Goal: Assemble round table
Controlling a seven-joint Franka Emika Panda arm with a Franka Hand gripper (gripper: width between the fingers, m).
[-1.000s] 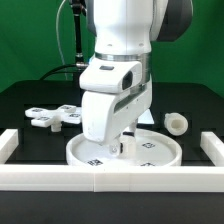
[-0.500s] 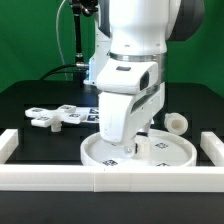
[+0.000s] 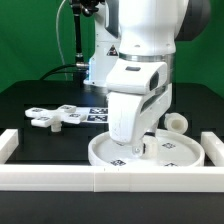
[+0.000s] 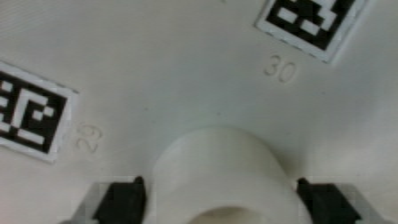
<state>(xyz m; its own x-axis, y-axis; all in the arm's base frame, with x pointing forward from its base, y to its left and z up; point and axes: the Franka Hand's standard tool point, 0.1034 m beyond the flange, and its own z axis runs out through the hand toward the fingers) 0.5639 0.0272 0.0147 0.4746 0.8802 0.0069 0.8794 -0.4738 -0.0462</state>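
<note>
The large rimmed round disc (image 3: 178,152) lies flat on the black table just behind the front wall, at the exterior view's right. My gripper (image 3: 136,149) reaches down onto its middle. In the wrist view the disc's tagged face (image 4: 178,70) fills the picture, and my gripper (image 4: 221,202) is shut on the disc's raised white hub (image 4: 217,165), with a black fingertip pressed against each side of it. The short cylindrical post (image 3: 176,122) lies on its side behind the disc at the exterior view's right. The four-armed cross-shaped foot (image 3: 52,117) lies at the exterior view's left.
The white straight-walled frame (image 3: 60,178) runs along the front, with short walls at both ends. The marker board (image 3: 97,114) lies behind the arm. A black stand with cables rises at the back left.
My gripper and the round disc have slid together toward the exterior view's right along the front wall. The post and the cross-shaped foot have not moved.
</note>
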